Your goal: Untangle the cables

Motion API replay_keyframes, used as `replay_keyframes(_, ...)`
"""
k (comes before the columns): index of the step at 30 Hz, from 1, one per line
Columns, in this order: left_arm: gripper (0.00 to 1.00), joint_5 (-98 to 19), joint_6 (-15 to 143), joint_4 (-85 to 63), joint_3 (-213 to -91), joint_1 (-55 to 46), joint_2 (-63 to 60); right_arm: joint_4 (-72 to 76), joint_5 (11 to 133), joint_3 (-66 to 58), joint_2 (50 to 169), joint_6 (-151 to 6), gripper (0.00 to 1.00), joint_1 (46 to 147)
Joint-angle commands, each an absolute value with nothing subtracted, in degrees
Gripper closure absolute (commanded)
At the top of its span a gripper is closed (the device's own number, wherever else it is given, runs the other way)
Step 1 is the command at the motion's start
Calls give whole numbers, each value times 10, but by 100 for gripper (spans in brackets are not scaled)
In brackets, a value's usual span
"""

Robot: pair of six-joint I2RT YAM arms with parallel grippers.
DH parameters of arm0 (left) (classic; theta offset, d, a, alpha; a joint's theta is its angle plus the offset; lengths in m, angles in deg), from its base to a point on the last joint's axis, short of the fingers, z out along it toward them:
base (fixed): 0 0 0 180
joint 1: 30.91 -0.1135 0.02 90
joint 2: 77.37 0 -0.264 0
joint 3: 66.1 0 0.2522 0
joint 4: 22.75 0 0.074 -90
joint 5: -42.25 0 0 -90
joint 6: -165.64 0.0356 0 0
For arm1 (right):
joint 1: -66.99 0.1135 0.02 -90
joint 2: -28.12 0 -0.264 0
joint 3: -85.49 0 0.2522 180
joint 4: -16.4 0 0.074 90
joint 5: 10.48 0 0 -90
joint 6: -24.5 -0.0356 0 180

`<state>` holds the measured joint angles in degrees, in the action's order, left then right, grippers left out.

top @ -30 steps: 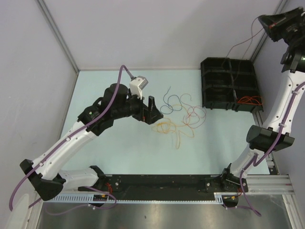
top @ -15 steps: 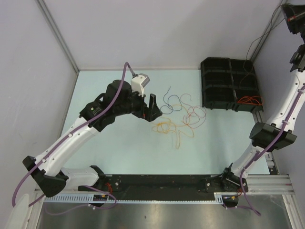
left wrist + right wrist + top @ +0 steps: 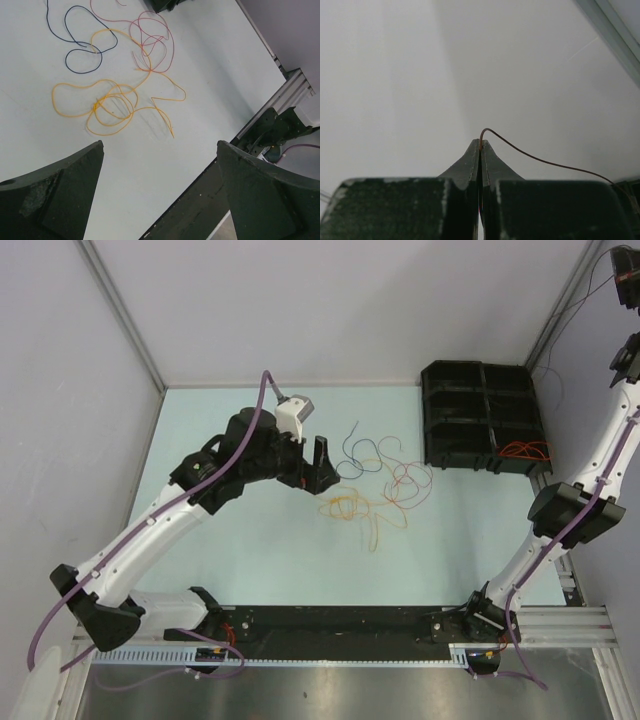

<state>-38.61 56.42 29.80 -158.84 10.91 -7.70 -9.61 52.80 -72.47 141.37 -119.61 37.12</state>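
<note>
My right claw (image 3: 480, 147) is pinched tight on a thin dark cable (image 3: 535, 157), which curls out of the fingertips and trails off to one side. That arm is raised high, near the far right corner of the overhead view. The cable hangs slack from it down toward the black bin (image 3: 483, 368). An orange cable (image 3: 520, 451) lies in the bin's near right compartment. My left claw (image 3: 160, 195) stands wide apart, gripping nothing, and hovers over the table (image 3: 250, 550) just left of the loose pile. In that pile lie a looping yellow-orange cable (image 3: 110, 107), a dark blue cable (image 3: 80, 50) and a red cable (image 3: 152, 45), overlapping in places.
</note>
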Motion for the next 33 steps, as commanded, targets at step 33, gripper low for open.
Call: replay_keyframes(33, 0, -411, 432, 327, -1565, 107, -82, 22, 578, -734, 1573, -1092, 100, 399)
